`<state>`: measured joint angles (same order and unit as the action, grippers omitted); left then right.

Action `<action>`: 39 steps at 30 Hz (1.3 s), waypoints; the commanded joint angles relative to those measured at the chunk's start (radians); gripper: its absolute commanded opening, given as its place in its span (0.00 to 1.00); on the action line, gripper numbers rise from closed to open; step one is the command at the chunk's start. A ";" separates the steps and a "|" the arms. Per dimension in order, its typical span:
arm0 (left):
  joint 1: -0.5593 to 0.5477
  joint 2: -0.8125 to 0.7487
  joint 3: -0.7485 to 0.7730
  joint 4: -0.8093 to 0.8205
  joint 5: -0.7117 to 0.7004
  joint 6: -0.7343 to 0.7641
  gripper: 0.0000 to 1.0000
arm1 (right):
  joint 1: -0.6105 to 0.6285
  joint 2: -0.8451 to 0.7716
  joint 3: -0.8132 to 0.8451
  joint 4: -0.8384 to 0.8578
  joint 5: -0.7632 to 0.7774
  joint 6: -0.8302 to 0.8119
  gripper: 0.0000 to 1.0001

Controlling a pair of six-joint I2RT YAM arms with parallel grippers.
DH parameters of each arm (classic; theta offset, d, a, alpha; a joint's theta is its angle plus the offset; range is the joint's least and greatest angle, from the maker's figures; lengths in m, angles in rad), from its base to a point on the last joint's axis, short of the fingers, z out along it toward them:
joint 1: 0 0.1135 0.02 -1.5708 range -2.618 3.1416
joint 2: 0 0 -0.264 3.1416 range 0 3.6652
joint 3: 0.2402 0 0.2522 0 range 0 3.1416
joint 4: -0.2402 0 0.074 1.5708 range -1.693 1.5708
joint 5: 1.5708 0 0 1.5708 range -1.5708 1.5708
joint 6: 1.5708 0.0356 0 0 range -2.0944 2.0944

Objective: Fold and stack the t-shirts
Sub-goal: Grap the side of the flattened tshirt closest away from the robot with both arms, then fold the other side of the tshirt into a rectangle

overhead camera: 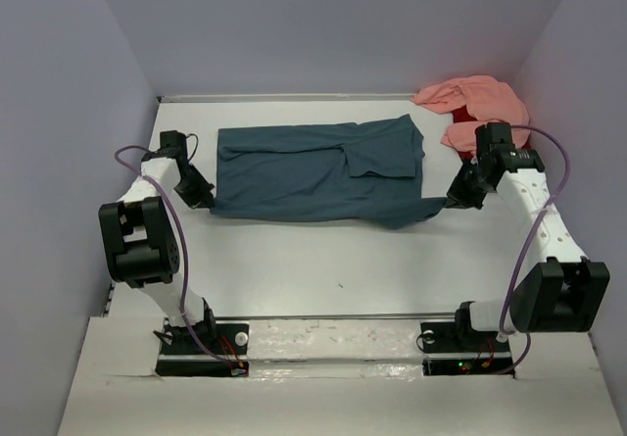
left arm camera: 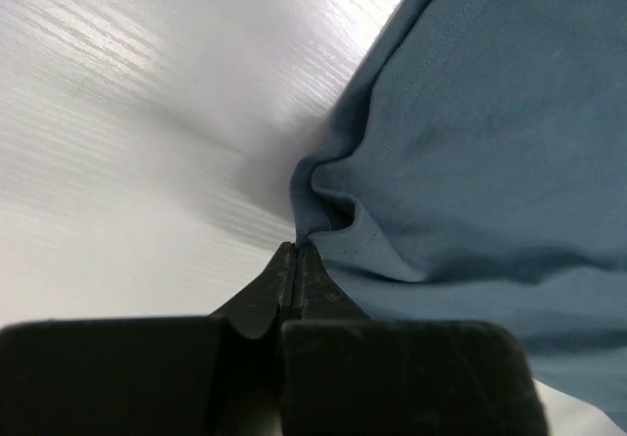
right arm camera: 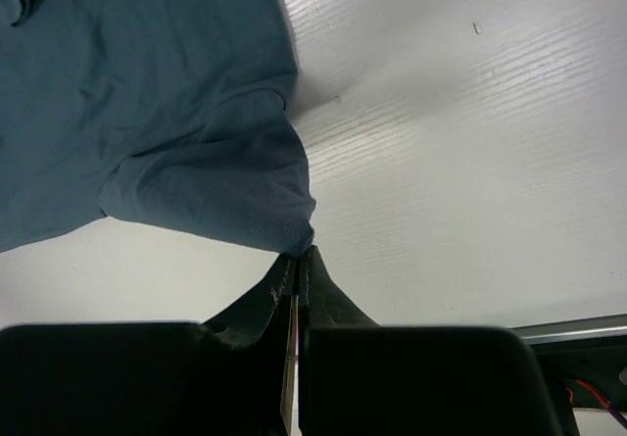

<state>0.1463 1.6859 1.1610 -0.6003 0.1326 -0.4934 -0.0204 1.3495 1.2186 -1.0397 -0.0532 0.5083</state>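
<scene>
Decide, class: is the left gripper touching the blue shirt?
Touching. In the left wrist view the left gripper has its fingers pinched shut on a bunched edge of the blue shirt.

Count of items, seen from above. T-shirts: three, namely one teal-blue t-shirt [overhead camera: 313,171], one salmon-pink t-shirt [overhead camera: 472,93] and one red t-shirt [overhead camera: 458,115], of which only a sliver shows. Surface [overhead camera: 323,260]: one. Robot arms: two, left arm [overhead camera: 147,230] and right arm [overhead camera: 534,201]. Grippers: two, left gripper [overhead camera: 209,201] and right gripper [overhead camera: 453,201]. Purple cables [overhead camera: 563,157]: two, one per arm.
</scene>
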 commanded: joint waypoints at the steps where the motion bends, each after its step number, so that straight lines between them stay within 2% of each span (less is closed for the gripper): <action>1: 0.010 -0.025 0.035 -0.013 0.009 0.015 0.00 | -0.010 0.002 0.079 -0.003 -0.031 -0.019 0.00; 22: 0.010 0.050 0.212 -0.062 0.001 0.010 0.00 | -0.010 0.186 0.334 -0.002 -0.020 -0.050 0.00; 39: 0.010 0.098 0.282 -0.070 -0.001 0.009 0.00 | -0.010 0.390 0.585 -0.002 -0.037 -0.071 0.00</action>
<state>0.1463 1.7847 1.3846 -0.6537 0.1455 -0.4942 -0.0204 1.7184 1.7290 -1.0477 -0.0875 0.4625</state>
